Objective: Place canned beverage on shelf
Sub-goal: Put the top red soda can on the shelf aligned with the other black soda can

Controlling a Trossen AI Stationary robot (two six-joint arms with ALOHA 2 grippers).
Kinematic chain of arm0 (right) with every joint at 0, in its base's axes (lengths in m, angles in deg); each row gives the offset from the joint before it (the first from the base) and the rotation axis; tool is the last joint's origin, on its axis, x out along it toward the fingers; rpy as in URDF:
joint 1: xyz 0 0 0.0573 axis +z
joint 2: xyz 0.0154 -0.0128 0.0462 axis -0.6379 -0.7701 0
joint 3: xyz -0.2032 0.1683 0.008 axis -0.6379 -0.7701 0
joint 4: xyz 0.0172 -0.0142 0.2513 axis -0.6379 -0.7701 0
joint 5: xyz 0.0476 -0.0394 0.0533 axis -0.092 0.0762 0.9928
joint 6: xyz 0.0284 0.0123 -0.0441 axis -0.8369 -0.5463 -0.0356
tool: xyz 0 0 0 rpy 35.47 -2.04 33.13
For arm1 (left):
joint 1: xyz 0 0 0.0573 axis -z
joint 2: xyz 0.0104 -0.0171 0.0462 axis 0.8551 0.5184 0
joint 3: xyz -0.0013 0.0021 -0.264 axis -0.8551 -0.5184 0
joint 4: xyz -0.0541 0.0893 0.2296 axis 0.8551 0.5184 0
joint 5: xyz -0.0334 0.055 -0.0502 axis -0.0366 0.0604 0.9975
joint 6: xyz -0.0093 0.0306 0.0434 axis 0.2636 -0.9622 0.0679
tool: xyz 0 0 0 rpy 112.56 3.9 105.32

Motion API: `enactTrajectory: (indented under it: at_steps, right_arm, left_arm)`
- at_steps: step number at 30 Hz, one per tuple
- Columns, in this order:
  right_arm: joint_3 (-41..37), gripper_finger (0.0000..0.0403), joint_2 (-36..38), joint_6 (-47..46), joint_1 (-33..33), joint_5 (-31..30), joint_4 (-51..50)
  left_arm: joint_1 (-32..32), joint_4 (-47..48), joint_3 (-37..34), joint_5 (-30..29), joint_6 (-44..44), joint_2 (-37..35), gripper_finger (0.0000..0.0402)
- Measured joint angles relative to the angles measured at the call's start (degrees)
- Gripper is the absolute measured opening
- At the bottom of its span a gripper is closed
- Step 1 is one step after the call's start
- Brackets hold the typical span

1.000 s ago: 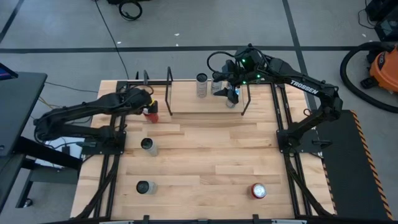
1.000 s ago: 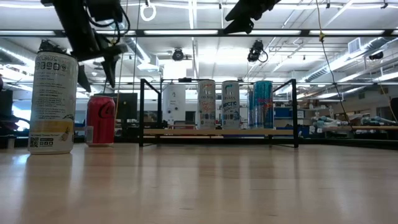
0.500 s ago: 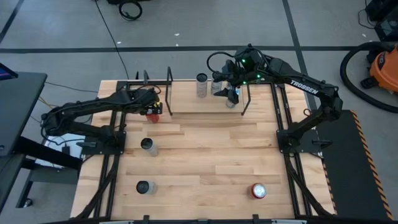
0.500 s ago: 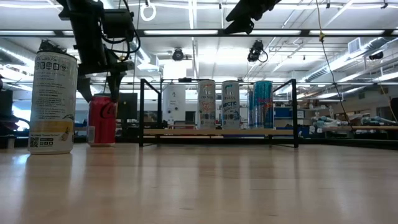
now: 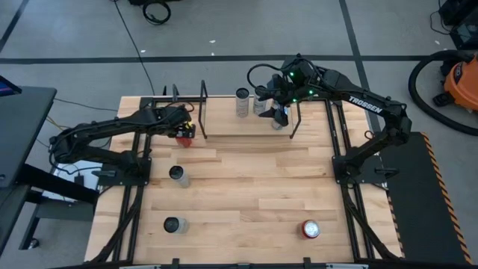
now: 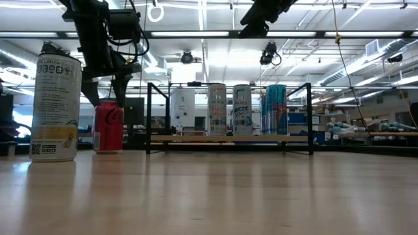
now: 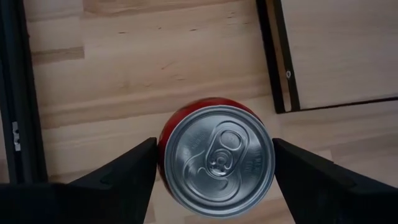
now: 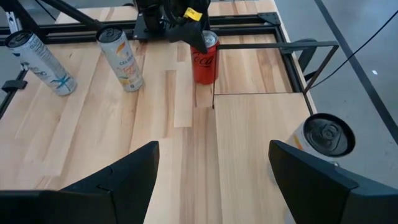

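Observation:
A red can (image 5: 182, 137) stands upright on the table, just left of the shelf's left end frame. My left gripper (image 5: 184, 131) is right above it, open. Its fingers (image 6: 120, 88) point down and stand on either side of the can's top (image 7: 217, 160) without touching it. The shelf (image 5: 235, 125) is a light-wood platform with black rod frames, at the table's far side. Cans (image 6: 242, 109) stand on the shelf. My right gripper (image 5: 277, 112) hovers open and empty above the shelf's right part.
Two cans (image 5: 177, 175) (image 5: 173, 225) stand on the table's left half. Another red can (image 5: 310, 229) stands near the front right. A white can (image 8: 323, 134) stands on the shelf platform. The middle of the table is bare wood.
My left gripper has moved toward the red can and come down, so its open fingers now stand on either side of the can's top. The can has stayed where it was.

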Motion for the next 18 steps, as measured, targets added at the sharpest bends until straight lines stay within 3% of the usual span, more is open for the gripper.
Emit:
enactTrajectory:
  at_steps: [18]
  right_arm:
    - [0.0, 0.0312, 0.0, 0.0, 0.0, 0.0, -1.5]
  left_arm:
    - [0.0, -1.1, 0.4, 3.5, -10.5, -0.1, 0.0272]
